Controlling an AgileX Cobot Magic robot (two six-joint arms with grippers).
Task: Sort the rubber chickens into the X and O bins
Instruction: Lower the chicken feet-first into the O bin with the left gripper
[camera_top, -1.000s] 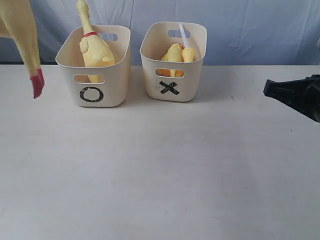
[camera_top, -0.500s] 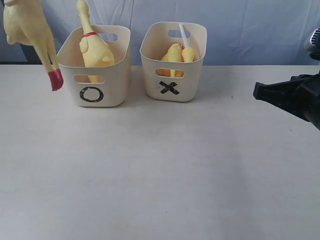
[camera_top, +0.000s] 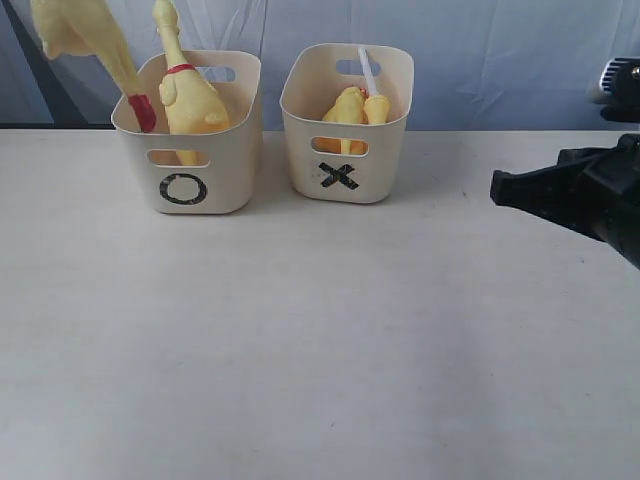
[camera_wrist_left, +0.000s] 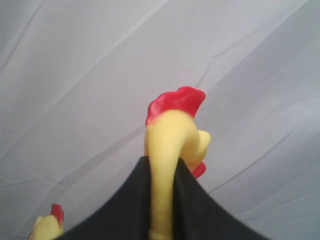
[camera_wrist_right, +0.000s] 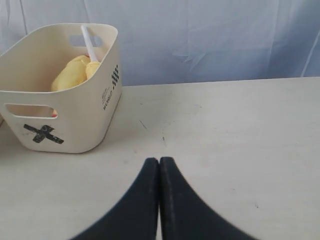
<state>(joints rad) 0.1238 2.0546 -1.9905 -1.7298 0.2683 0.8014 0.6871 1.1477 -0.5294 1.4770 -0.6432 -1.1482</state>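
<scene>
O on left tub (camera_top: 232, 165) — X on right tub (camera_top: 386, 160).

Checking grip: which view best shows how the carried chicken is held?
Left wrist view: the fingers pinch the carried chicken at its neck. The exterior view shows its body and red feet by the O bin; the right wrist view misses it.

This looks like a staged robot test set-up, more lab than home. A bare pale surface (camera_top: 320, 350) fills the lower frame, and a creased blue-white cloth backdrop (camera_top: 500, 60) hangs across the top. 2 cream bins, the O tub (camera_top: 232, 175) and the X tub (camera_top: 385, 170), stand in the upper middle. A black robot arm (camera_top: 590, 195) enters at the right edge.
</scene>
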